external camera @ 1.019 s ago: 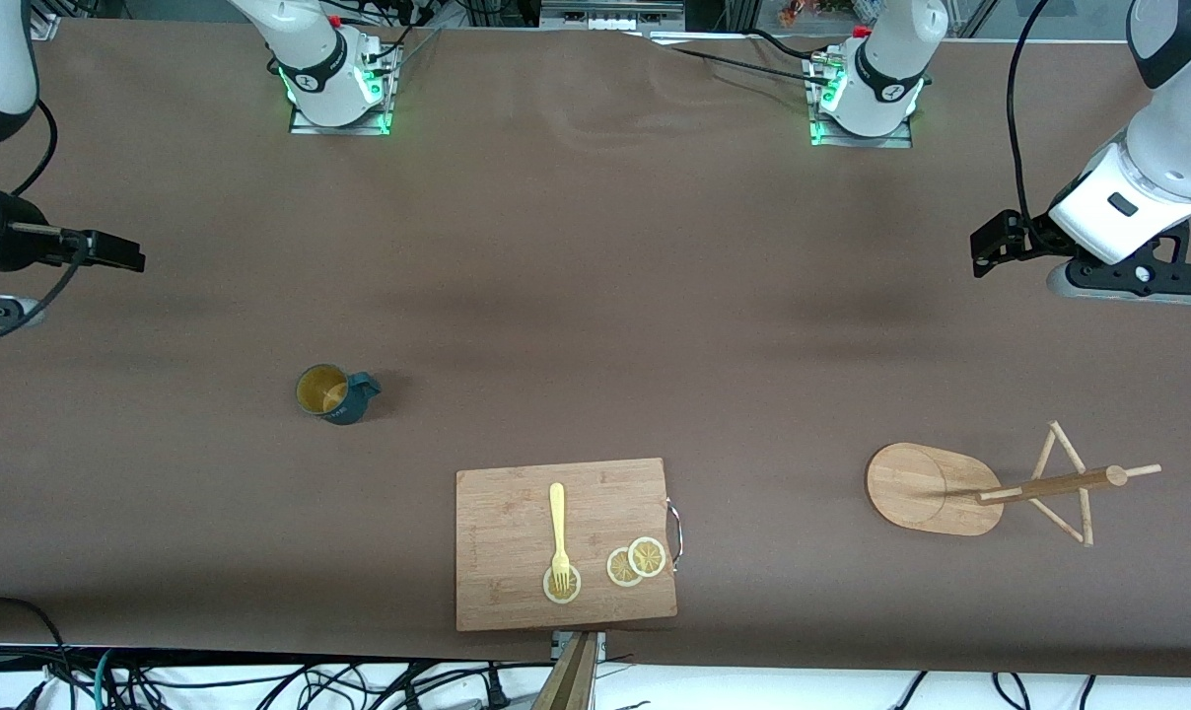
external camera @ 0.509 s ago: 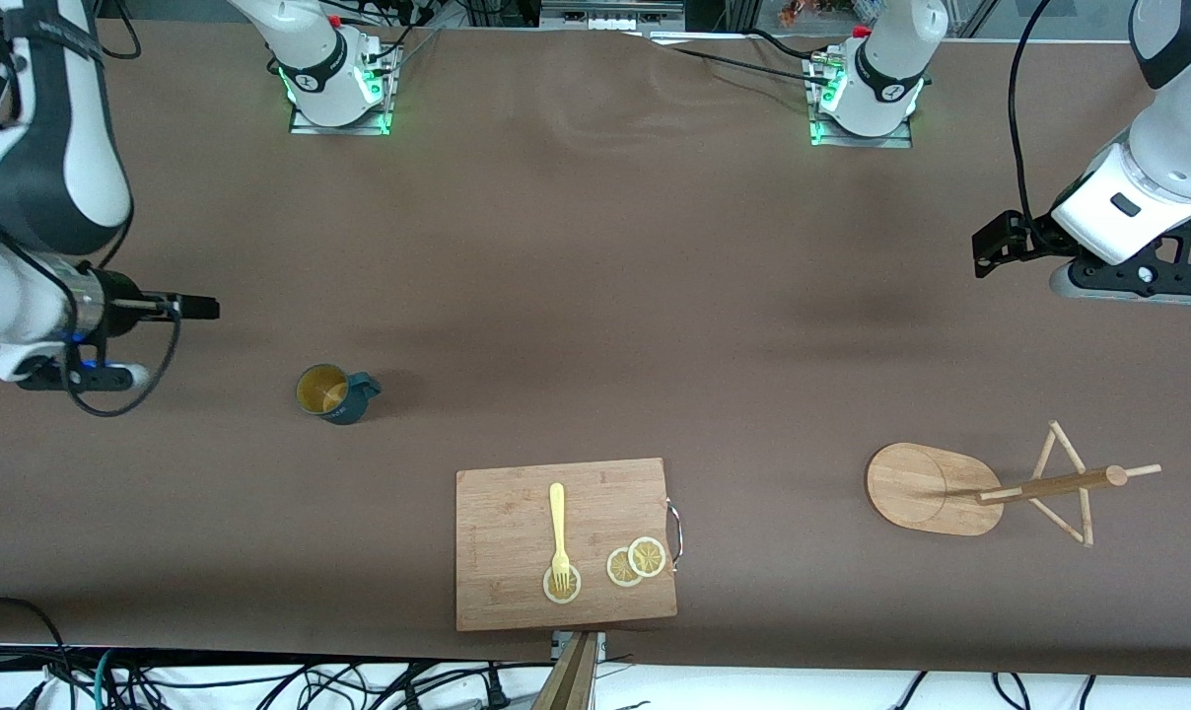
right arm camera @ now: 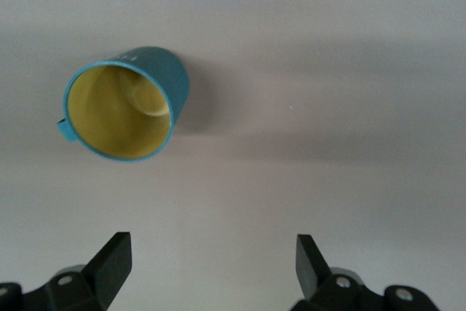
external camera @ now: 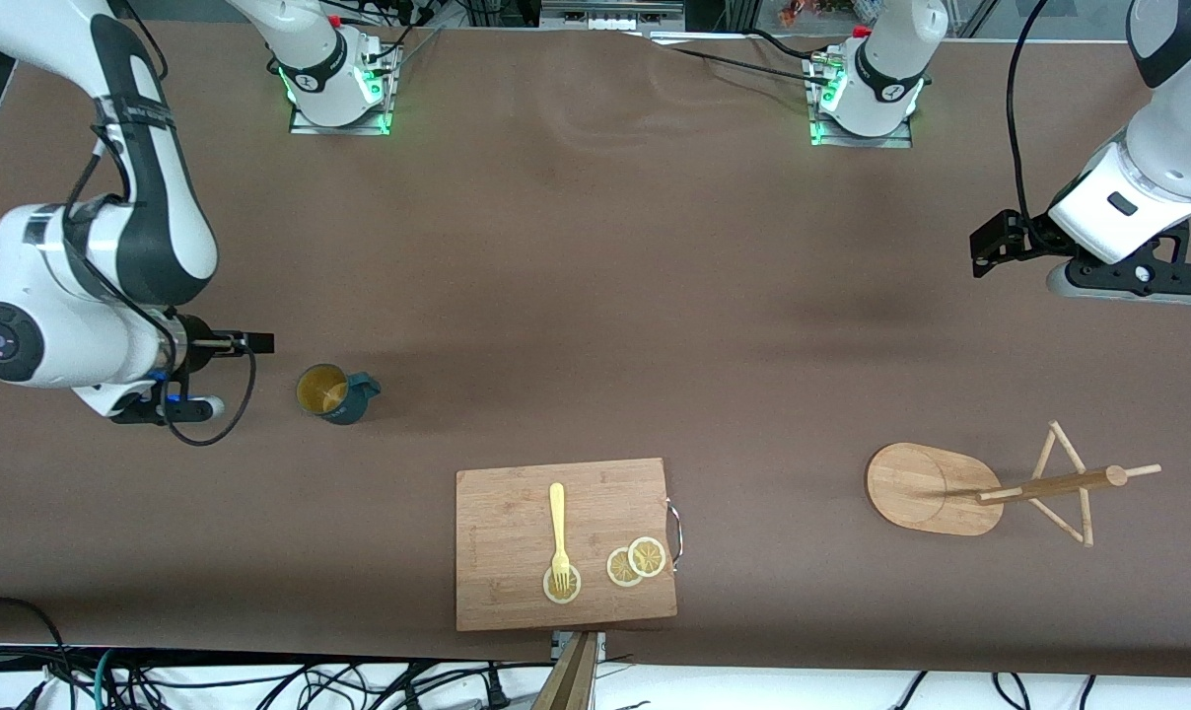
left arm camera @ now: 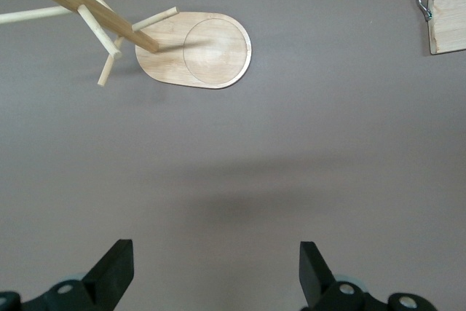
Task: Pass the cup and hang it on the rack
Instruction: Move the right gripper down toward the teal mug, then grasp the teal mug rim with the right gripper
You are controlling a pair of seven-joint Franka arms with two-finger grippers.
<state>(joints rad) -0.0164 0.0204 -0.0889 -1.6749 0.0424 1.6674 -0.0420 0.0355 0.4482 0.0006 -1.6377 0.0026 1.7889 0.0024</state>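
The cup (external camera: 334,392), dark teal with a mustard-yellow inside, stands upright on the table toward the right arm's end, its handle pointing toward the left arm's end. It also shows in the right wrist view (right arm camera: 124,111). My right gripper (external camera: 167,405) is open and empty above the table beside the cup, apart from it (right arm camera: 211,267). The rack (external camera: 936,488) stands toward the left arm's end, with its post and pegs (external camera: 1054,483) bare. My left gripper (external camera: 1128,281) is open and empty, waiting above the table; its wrist view (left arm camera: 216,271) shows the rack (left arm camera: 193,49).
A rectangular cutting board (external camera: 497,592) lies near the front camera's edge, between cup and rack. On it are a yellow fork (external camera: 557,523) and lemon slices (external camera: 636,562). Its handle corner shows in the left wrist view (left arm camera: 445,12).
My right arm has swung in from the table's end and brought its gripper close beside the cup. The left arm, cup and rack have not moved.
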